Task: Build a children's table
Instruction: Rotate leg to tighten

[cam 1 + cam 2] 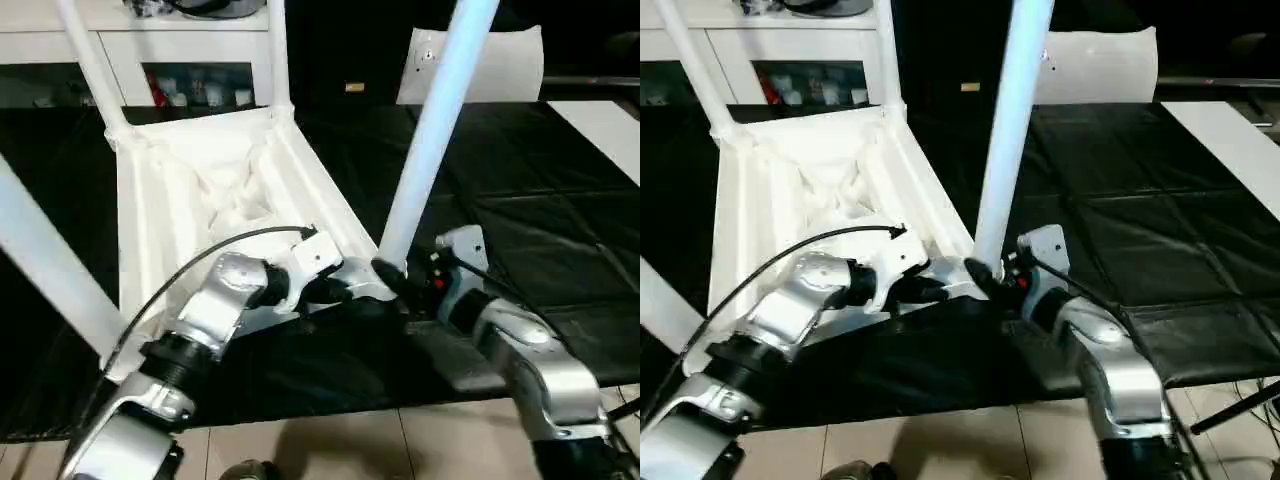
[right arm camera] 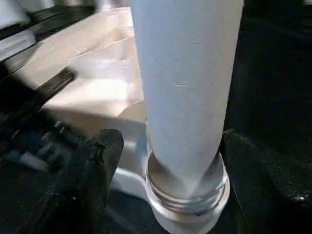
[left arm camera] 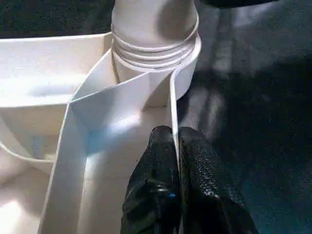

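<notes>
Your left gripper (image 3: 176, 146) pinched the table top's (image 1: 170, 200) rim at the corner socket (image 2: 187, 195). Your right gripper (image 2: 168, 156) stood open around the leg (image 2: 187, 87); you needed to twist it straight.

Ahead of me a black sheet (image 1: 560, 230) covers the work surface — beyond it a white shelf unit (image 1: 130, 50), and pale floor tiles (image 1: 400, 445) lie below my arms
</notes>
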{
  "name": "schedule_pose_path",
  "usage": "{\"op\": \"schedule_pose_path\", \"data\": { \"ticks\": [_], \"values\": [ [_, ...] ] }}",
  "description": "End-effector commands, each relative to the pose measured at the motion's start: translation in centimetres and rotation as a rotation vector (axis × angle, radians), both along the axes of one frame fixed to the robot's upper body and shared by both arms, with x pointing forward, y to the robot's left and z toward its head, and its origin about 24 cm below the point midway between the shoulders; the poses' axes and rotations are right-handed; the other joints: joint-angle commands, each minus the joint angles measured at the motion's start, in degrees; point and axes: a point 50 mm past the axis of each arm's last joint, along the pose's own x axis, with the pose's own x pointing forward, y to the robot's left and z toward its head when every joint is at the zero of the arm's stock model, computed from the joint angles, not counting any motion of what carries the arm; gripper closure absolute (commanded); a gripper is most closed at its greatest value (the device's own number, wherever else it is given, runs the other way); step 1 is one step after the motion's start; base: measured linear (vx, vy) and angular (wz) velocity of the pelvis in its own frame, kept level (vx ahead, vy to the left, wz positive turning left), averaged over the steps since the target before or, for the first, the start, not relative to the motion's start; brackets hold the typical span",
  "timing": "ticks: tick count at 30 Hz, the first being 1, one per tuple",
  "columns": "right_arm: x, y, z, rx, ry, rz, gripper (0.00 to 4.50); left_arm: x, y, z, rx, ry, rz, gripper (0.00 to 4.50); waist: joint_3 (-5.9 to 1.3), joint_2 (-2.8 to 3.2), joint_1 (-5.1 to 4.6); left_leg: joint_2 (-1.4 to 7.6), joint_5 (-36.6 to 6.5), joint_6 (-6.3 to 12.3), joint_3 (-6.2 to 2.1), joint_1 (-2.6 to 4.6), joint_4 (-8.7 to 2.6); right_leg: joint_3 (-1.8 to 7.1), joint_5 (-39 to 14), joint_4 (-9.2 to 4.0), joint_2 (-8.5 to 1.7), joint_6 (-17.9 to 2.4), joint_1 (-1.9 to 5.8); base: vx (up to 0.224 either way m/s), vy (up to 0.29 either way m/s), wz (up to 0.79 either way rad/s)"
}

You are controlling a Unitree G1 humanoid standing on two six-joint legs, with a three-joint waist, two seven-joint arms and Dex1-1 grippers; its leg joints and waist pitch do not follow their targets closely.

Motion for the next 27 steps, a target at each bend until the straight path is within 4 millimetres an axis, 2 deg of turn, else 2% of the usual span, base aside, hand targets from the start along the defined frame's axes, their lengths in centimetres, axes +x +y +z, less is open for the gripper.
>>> {"op": "schedule_pose_path", "data": {
  "ticks": [1, 3, 4, 6, 8, 9, 11, 12, 13, 14, 16, 17, 18, 21, 22, 23, 27],
  "values": [
    [-0.3, 0.4, 0.6, 0.015, -0.037, 0.106, 0.65, -0.8, -1.1, 0.6, -0.057, -0.018, -0.153, 4.50, -3.48, -1.02, -0.04, 5.36, -9.8, 3.77, -2.85, 1.93, -3.42, 2.40, -0.3, -3.88, -3.69, -14.2, 1.07, 0.000, 0.000, 0.00],
    [-0.3, -0.7, 0.8, -0.015, -0.048, 0.178, 0.52, -1.1, -0.4, 0.6, -0.052, -0.005, -0.235, 4.50, -3.54, -0.80, 0.38, 5.55, -10.6, 3.78, -2.87, 2.24, -3.36, 2.26, -1.7, -3.90, -3.62, -14.7, 0.98, 0.000, 0.000, 0.00],
    [-0.3, -1.0, 0.8, -0.029, -0.048, 0.210, 0.40, -1.2, -0.2, 0.6, -0.050, 0.003, -0.264, 4.50, -3.44, -0.79, 0.54, 5.64, -11.3, 3.26, -2.76, 2.47, -3.52, 2.27, -2.7, -3.88, -3.40, -15.0, 0.68, 0.000, 0.000, 0.00],
    [-0.5, -1.5, 0.9, -0.051, -0.035, 0.284, 0.21, -1.3, 0.4, 0.6, -0.029, 0.022, -0.316, 4.50, -3.41, -0.68, 0.78, 5.76, -13.0, 2.19, -2.83, 2.56, -3.73, 2.24, -4.6, -3.88, -3.48, -15.0, 0.69, 0.000, 0.000, 0.00],
    [-0.6, -1.8, 1.0, -0.075, -0.016, 0.344, 0.21, -1.5, 0.9, 0.6, 0.007, 0.039, -0.374, 4.50, -3.28, -0.77, 0.92, 5.72, -14.9, 1.14, -2.91, 2.59, -3.86, 2.20, -6.6, -4.01, -3.55, -14.9, 0.70, 0.000, 0.000, 0.00],
    [-0.7, -1.9, 1.0, -0.088, -0.015, 0.388, 0.21, -1.6, 1.2, 0.6, 0.024, 0.045, -0.412, 4.50, -3.18, -0.80, 1.00, 5.88, -17.2, -0.41, -2.88, 2.78, -4.09, 2.31, -8.9, -4.17, -3.73, -14.6, 0.39, 0.000, 0.000, 0.00],
    [-0.9, -2.1, 1.0, -0.085, -0.003, 0.457, 0.21, -1.7, 1.4, 0.5, 0.047, 0.061, -0.459, 4.50, -3.08, -0.90, 1.24, 5.92, -19.3, -1.58, -2.94, 2.92, -4.11, 2.41, -11.6, -4.39, -4.01, -14.2, 0.27, 0.000, 0.000, 0.00],
    [-1.0, -2.1, 1.0, -0.080, 0.005, 0.472, 0.46, -1.8, 1.5, 0.5, 0.052, 0.064, -0.472, 4.50, -3.03, -0.88, 1.48, 6.08, -19.8, -2.31, -3.02, 2.97, -4.23, 2.49, -12.3, -4.46, -4.21, -13.9, 0.24, 0.000, 0.000, 0.00],
    [-1.0, -2.1, 1.0, -0.074, 0.013, 0.489, 0.46, -1.9, 1.5, 0.5, 0.059, 0.067, -0.487, 4.50, -3.07, -1.29, 1.45, 6.05, -20.0, -2.35, -2.95, 2.97, -4.25, 2.46, -12.3, -4.43, -4.10, -13.9, 0.25, 0.000, 0.000, 0.00],
    [-1.0, -2.1, 1.0, -0.070, 0.018, 0.502, 0.54, -1.9, 1.5, 0.5, 0.066, 0.071, -0.498, 4.50, -3.12, -1.05, 1.76, 6.11, -19.8, -2.61, -2.95, 3.12, -4.26, 2.49, -12.0, -4.32, -4.19, -14.0, 0.15, 0.000, 0.000, 0.00],
    [-1.2, -2.2, 1.0, -0.066, 0.032, 0.543, 0.54, -2.0, 1.6, 0.5, 0.078, 0.073, -0.528, 4.50, -3.17, -1.11, 1.83, 6.10, -19.4, -2.87, -2.94, 3.13, -4.31, 2.46, -10.6, -4.18, -4.10, -14.2, 0.16, 0.000, 0.000, 0.00],
    [-1.2, -2.2, 0.9, -0.067, 0.036, 0.561, 0.69, -2.0, 1.7, 0.5, 0.082, 0.073, -0.537, 4.50, -3.23, -1.11, 1.85, 6.06, -19.1, -2.86, -2.97, 3.11, -4.30, 2.40, -10.0, -4.11, -4.12, -14.4, 0.26, 0.000, 0.000, 0.00],
    [-1.2, -2.2, 0.9, -0.068, 0.041, 0.577, 0.82, -2.0, 1.7, 0.5, 0.086, 0.073, -0.545, 4.50, -3.25, -1.50, 1.79, 6.02, -18.5, -2.63, -2.88, 2.97, -4.27, 2.32, -9.0, -3.99, -4.08, -14.6, 0.37, 0.000, 0.000, 0.00],
    [-1.4, -2.2, 0.9, -0.061, 0.058, 0.628, 0.94, -2.0, 1.8, 0.4, 0.099, 0.075, -0.576, 4.50, -3.42, -1.41, 2.13, 5.99, -16.2, -1.34, -2.69, 2.91, -3.94, 2.28, -6.4, -3.70, -4.16, -15.5, 0.55, 0.000, 0.000, 0.00],
    [-1.4, -2.2, 0.9, -0.060, 0.059, 0.630, 1.14, -2.0, 1.8, 0.4, 0.100, 0.075, -0.577, 4.50, -3.40, -1.43, 2.13, 5.99, -15.9, -1.17, -2.65, 2.89, -3.92, 2.28, -6.1, -3.66, -4.14, -15.7, 0.51, 0.000, 0.000, 0.00],
    [-1.4, -2.1, 0.9, -0.053, 0.068, 0.655, 1.14, -1.9, 1.9, 0.4, 0.102, 0.077, -0.587, 4.50, -3.42, -1.61, 2.13, 5.99, -15.3, -0.75, -2.66, 2.71, -3.89, 2.21, -5.4, -3.51, -4.15, -15.9, 0.67, 0.000, 0.000, 0.00],
    [-1.5, -1.9, 0.9, -0.039, 0.082, 0.681, 1.50, -1.8, 1.9, 0.4, 0.111, 0.073, -0.593, 4.50, -3.40, -1.51, 2.45, 6.07, -15.0, -0.29, -2.58, 2.79, -3.76, 2.21, -6.1, -3.54, -4.21, -16.3, 0.61, 0.000, 0.000, 0.00]
  ]
}}
